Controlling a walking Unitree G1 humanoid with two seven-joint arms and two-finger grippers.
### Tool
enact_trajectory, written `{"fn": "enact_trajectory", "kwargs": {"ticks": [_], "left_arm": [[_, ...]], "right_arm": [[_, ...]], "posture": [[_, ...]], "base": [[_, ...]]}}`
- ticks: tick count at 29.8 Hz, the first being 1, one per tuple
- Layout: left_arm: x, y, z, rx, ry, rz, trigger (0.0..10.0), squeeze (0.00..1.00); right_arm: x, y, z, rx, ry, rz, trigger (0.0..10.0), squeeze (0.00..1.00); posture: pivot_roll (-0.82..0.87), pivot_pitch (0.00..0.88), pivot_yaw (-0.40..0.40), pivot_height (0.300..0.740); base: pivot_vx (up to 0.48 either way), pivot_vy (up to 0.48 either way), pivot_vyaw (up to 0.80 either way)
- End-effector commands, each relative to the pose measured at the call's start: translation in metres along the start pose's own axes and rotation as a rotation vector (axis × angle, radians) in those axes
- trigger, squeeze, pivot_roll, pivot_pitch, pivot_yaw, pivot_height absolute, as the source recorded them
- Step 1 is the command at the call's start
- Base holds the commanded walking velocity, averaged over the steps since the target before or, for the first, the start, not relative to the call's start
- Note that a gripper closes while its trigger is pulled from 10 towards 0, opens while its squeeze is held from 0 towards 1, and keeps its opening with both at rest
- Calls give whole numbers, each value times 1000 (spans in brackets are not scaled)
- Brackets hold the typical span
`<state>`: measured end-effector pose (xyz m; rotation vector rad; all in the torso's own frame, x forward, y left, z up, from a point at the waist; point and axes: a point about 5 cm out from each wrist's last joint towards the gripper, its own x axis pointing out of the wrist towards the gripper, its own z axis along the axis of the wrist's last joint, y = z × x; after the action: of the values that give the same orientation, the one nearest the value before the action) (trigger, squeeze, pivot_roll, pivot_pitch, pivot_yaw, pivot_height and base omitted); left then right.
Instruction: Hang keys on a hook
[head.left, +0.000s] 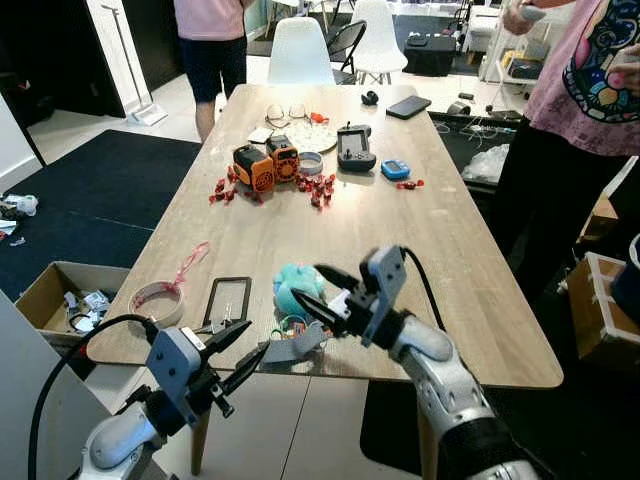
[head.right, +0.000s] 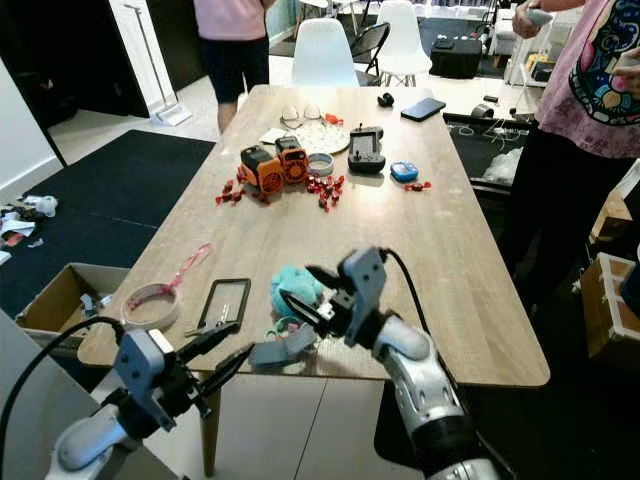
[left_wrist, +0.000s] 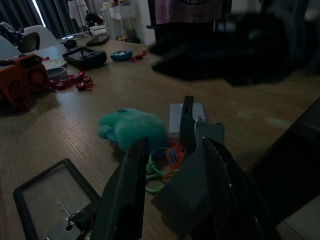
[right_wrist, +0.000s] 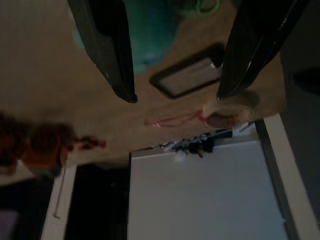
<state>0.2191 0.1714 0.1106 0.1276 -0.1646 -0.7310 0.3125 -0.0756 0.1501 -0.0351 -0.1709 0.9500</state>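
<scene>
— What colours sit on the pale wood-grain table (head.left: 450, 240)?
— A teal plush (head.left: 297, 287), two orange-and-black toy robots (head.left: 266, 163), scattered red pieces (head.left: 318, 186), a blue timer (head.left: 395, 169).
— And lower left?
— A black-framed tray (head.left: 228, 299), pink ribbon (head.left: 185, 266), dark navy rug (head.left: 90, 205).

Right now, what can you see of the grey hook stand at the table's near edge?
The grey hook stand looks like matte plastic: a flat angled base with a dark upright peg. It sits on the wooden table at its near edge, beside coloured key rings and a teal plush. Nothing hangs on it; both grippers are apart from it.
</scene>
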Motion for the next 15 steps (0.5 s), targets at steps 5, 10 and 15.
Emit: {"fn": "enact_trajectory", "kwargs": {"ticks": [5, 10, 15], "left_arm": [[4, -2, 0, -8, 0, 4, 10000, 0], [5, -1, 0, -3, 3, 6, 10000, 0], [6, 0, 2, 9, -3, 9, 10000, 0]], "right_arm": [[14, 3, -1, -185, 197, 60, 10000, 0], [23, 4, 2, -202, 216, 89, 10000, 0], [32, 19, 5, -167, 157, 198, 10000, 0]], "posture": [[37, 65, -9, 740], [34, 63, -6, 740], [40, 62, -11, 740]], "base": [[0, 0, 0], [0, 0, 0], [0, 0, 0]]}}
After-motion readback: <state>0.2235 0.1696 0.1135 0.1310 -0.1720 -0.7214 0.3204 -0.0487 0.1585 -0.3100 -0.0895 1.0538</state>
